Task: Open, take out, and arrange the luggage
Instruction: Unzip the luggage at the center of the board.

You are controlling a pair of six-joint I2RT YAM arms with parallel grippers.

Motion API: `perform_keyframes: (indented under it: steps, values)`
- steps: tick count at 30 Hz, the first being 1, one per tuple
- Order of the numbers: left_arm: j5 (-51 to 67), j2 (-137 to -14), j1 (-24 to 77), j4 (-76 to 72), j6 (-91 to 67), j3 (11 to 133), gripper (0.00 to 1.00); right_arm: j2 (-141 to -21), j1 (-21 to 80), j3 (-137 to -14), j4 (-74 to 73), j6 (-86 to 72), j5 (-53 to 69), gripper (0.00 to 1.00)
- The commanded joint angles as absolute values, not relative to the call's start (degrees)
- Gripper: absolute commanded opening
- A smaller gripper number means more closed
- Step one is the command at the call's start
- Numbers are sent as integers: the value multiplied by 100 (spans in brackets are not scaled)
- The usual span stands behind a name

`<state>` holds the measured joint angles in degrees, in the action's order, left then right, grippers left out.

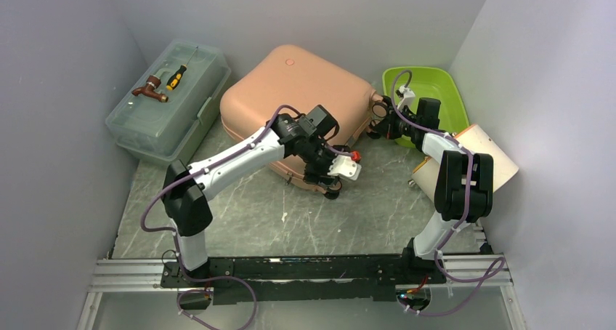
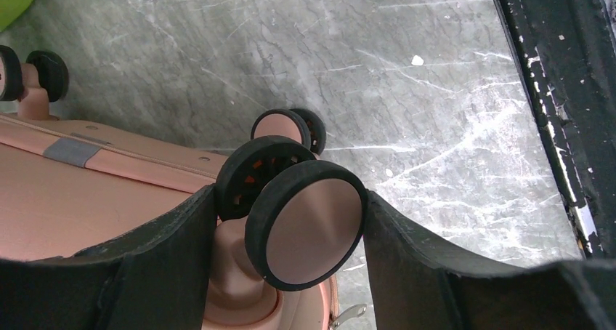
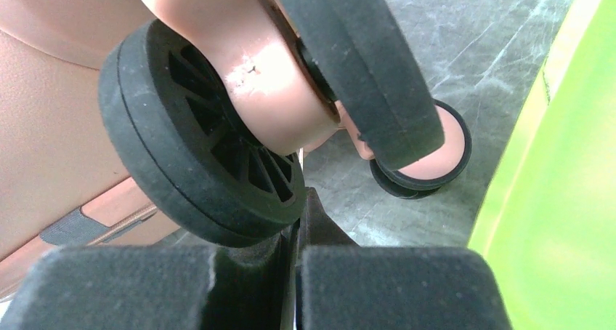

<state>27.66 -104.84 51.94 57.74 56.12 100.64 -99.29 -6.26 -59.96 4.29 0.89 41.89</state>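
The salmon-pink luggage point(image 1: 290, 90) lies flat and closed at the back middle of the table. My left gripper point(image 1: 330, 181) is at its near right corner. In the left wrist view both black fingers touch the sides of a twin black wheel point(image 2: 305, 224) there, so the left gripper point(image 2: 290, 199) is shut on it. My right gripper point(image 1: 379, 119) is at the luggage's far right corner. It is shut with nothing between its pads point(image 3: 392, 286), and its tip point(image 3: 298, 221) presses against another black wheel point(image 3: 196, 155). The pink shell point(image 3: 43, 126) fills the left of that view.
A translucent grey-green toolbox point(image 1: 167, 101) stands at the back left, with a screwdriver point(image 1: 176, 76) and a brown tool point(image 1: 150, 90) on its lid. A lime green tray point(image 1: 436, 90) sits at the back right. A white and tan object point(image 1: 494, 152) leans by the right wall.
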Motion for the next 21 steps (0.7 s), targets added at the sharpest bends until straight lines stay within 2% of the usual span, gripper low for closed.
perform_keyframes:
  steps: [1,14,21]
  values:
    - [2601,-10474,5129,7207,5236,9556,0,-9864,-626,-6209,526,60,4126,0]
    - [2784,-9045,5125,7254,4940,8319,0,-9727,-620,-6157,511,410,4271,0]
    - [3011,-8679,5116,7513,5051,7998,0,-9582,-498,-6077,510,688,4352,0]
